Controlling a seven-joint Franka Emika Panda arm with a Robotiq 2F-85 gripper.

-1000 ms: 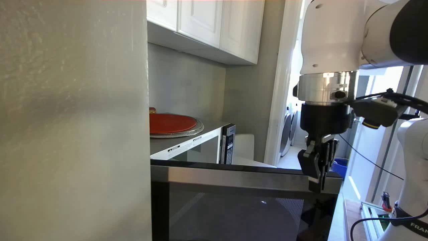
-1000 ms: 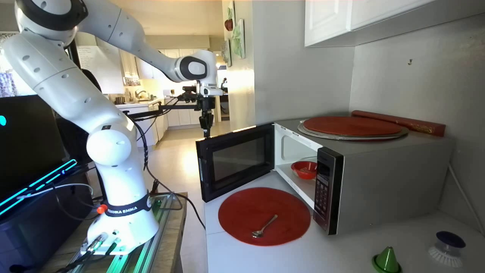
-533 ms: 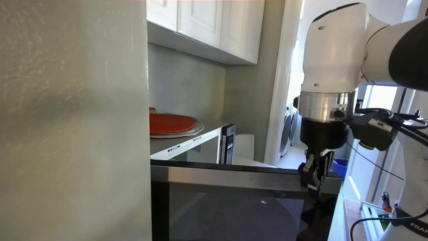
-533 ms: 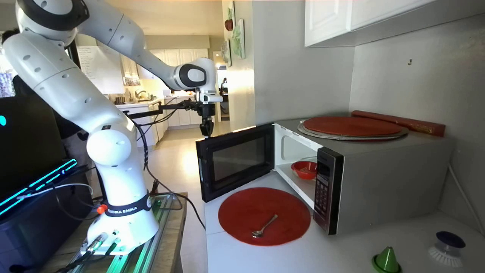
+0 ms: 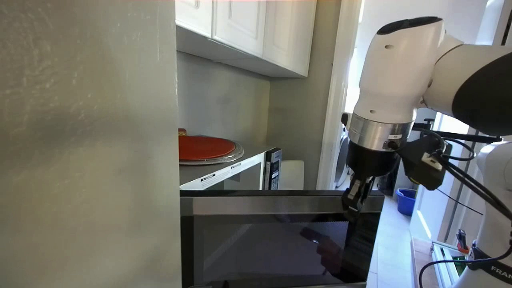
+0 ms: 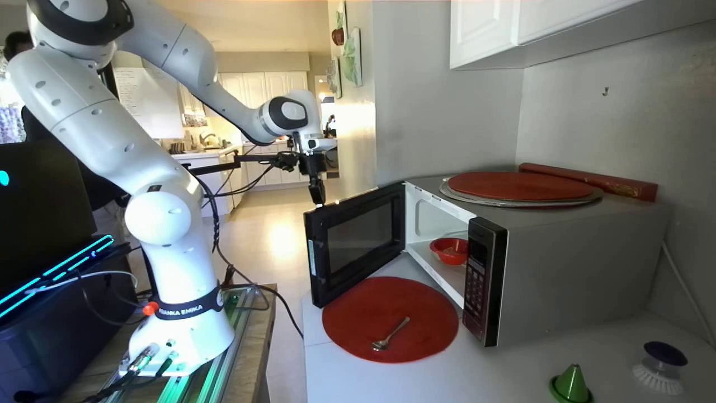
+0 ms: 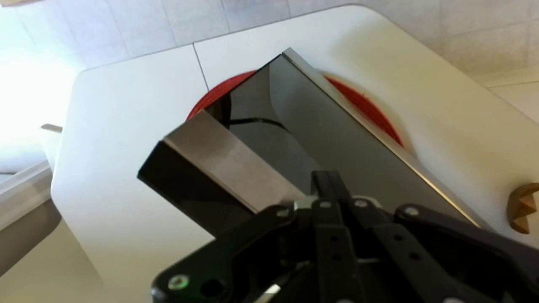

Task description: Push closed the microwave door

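The microwave (image 6: 582,268) stands on the counter, and its top also shows in an exterior view (image 5: 254,149). Its door (image 6: 363,235) stands wide open, swung out to the side. The door's dark glass outer face shows in an exterior view (image 5: 260,248) and in the wrist view (image 7: 337,134). My gripper (image 5: 352,208) is at the outer face, near the top corner of the free edge, and appears to touch it. In an exterior view its fingertips (image 6: 318,202) are at the door's top edge. In the wrist view the fingers (image 7: 326,176) are together with nothing between them.
A red round mat (image 6: 430,316) with a spoon (image 6: 381,345) lies on the counter below the door. A red bowl (image 6: 449,252) is inside the microwave. A red round plate (image 6: 520,186) lies on top. White cabinets (image 6: 554,28) hang above. A wall (image 5: 88,144) is beside the door.
My gripper has come down at the door's top corner, tilted, and moved toward the microwave. The door's free edge has swung a little inward, now over the edge of the mat.
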